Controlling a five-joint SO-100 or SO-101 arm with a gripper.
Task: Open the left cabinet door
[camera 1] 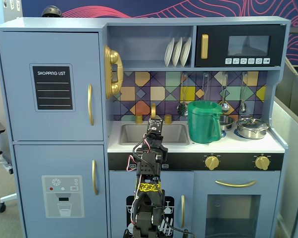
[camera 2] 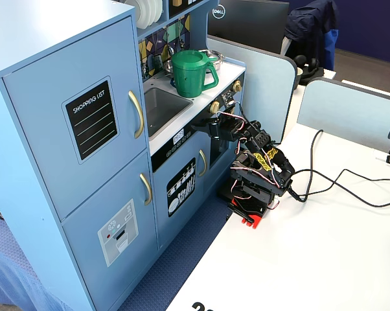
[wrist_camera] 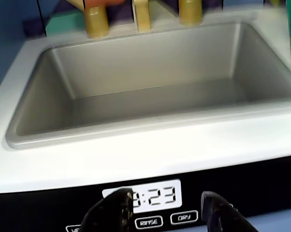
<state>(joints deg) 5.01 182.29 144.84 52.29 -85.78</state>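
Observation:
The left cabinet door (camera 1: 52, 84) is the large grey-blue upper door with a black "SHOPPING LIST" panel (camera 1: 52, 88) and a vertical gold handle (camera 1: 90, 104). It is shut, also in the side-on fixed view, where the door (camera 2: 49, 136) and its handle (camera 2: 137, 114) show. My gripper (camera 1: 154, 130) hangs in front of the sink, well right of that handle. In the wrist view the gripper (wrist_camera: 167, 209) is open, its two black fingertips (wrist_camera: 114, 210) apart over the dishwasher clock panel, with nothing between them. The door is out of the wrist view.
Below the door is a second grey-blue door with a water-dispenser picture (camera 1: 63, 197). The sink (wrist_camera: 44, 92) lies straight ahead, with gold taps (wrist_camera: 96, 21) behind it. A green pitcher (camera 1: 204, 121) and a steel pot (camera 1: 252, 128) stand on the counter. The arm's base (camera 2: 253, 194) sits on a white table with cables.

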